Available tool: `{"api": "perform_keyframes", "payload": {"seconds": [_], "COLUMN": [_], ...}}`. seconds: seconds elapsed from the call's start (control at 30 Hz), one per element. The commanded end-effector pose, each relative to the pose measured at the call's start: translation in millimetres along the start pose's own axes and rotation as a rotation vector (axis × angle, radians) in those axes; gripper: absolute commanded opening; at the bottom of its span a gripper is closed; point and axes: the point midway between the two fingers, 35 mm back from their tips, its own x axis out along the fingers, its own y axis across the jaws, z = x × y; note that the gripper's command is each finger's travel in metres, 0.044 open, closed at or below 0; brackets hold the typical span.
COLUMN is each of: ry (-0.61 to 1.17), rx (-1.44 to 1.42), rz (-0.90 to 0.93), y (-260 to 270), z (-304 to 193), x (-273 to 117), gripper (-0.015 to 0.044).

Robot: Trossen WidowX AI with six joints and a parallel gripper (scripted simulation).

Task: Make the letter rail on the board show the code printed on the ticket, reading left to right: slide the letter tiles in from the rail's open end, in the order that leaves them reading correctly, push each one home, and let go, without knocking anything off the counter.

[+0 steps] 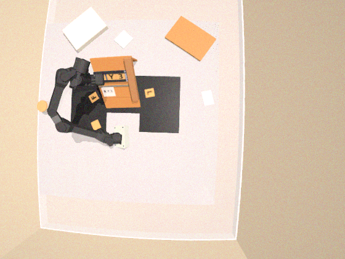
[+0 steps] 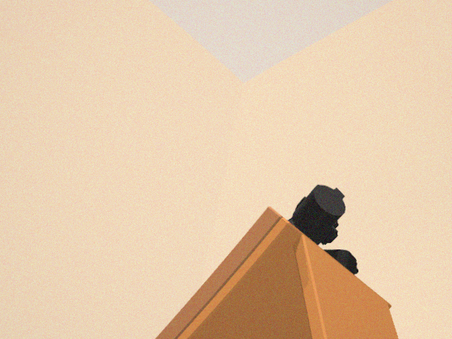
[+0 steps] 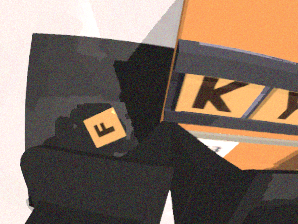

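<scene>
"What is lying nearest the arm's pale base plate [image 1: 120,129]?"

"Taking twelve as the top of the overhead view, an unmarked orange tile [image 1: 96,124] is lying at ten o'clock on the tabletop's black mat [image 1: 160,114] [image 3: 65,60]. Farther out, the F tile [image 1: 93,97] [image 3: 105,128] is resting at eleven."

"And the ticket [image 1: 108,91] [image 3: 215,146]?"

"It's sitting on the orange board [image 1: 123,65] [image 2: 343,282] [image 3: 235,25], between eleven and twelve, showing KY3, a bit blurred. The L tile [image 1: 150,92] is lying at one."

"What's the letter rail [image 1: 115,71] [image 3: 230,62] holding?"

"It's lying at twelve, holding the K tile [image 3: 217,95], Y tile [image 1: 111,76] [image 3: 287,107] and 3 tile [image 1: 121,76], left to right. A bluish strip is showing between K and Y."

"The jaws [image 1: 102,79]?"

"They're pressing together, gripping nothing, and hovering by the rail's nine o'clock end, hiding K from above."

"Farthest out?"

"A white block [image 1: 84,29] is lying toward eleven, an orange panel [image 1: 191,38] toward one."
</scene>
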Motion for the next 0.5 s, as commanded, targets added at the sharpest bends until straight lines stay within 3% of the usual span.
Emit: {"api": "perform_keyframes", "payload": {"seconds": [0.0, 0.47], "ry": [0.013, 0.026], "rx": [-0.005, -0.005], "rz": [-0.001, 0.004], "y": [-0.2, -1.7], "z": [0.7, 2.5], "x": [0.2, 4.9], "gripper": [0.0000, 0.0000]}}
